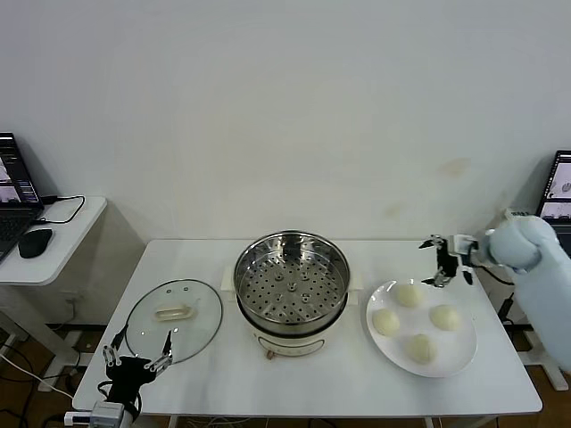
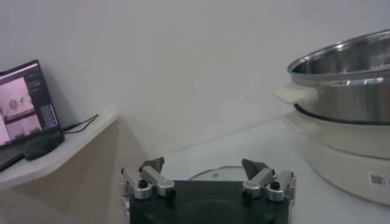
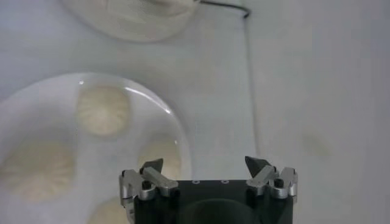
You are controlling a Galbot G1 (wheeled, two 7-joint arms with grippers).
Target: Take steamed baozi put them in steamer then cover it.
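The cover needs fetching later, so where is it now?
In the head view the cover lies flat on the table's left side, beside the steamer, just beyond the open left gripper.

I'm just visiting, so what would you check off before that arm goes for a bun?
1. Steamer uncovered, tray bare: ok.
2. Four buns on the plate: ok.
3. Right end effector open, above the plate's far edge: ok.
4. Right end effector lined up over one bun: not ok, it sits off toward the rim.
5. Lid flat on the table, handle up, for later: ok.
6. Left end effector open, waiting by the lid: ok.
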